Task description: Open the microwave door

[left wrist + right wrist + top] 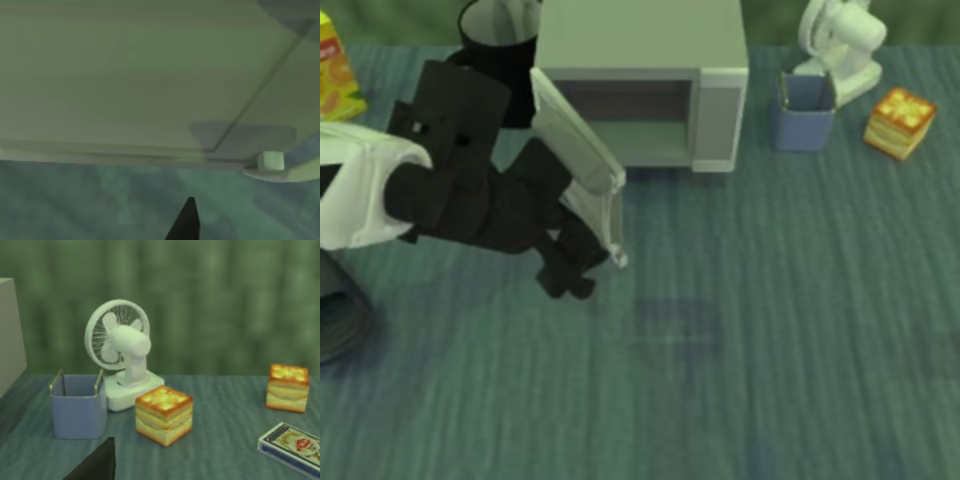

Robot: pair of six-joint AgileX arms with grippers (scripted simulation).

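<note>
The blue-green woven-looking table carries everything. The largest thing on it is the boxy pale grey-white microwave, standing at the far edge a little left of the middle, its long axis running left to right and its front facing the near side. Its cavity stands exposed, with the narrow grey control panel on its right end.

The white-framed microwave door with its grey translucent window is hinged at the cavity's left edge and swung well out, so that its long axis runs from the hinge toward the near side and slightly right, with the free edge ending out over the table. In the left wrist view the door's pale panel fills most of the picture.

The black left arm reaches in from the table's left, and the left gripper sits at the door's free end; I cannot tell whether its fingers are spread or pressed together there. The right arm does not appear in the top view.

Behind the left arm stands a black round cup. Right of the microwave are a small blue-grey square cup, a white desk fan and an orange-topped layered cube. A yellow box lies at the far left.
</note>
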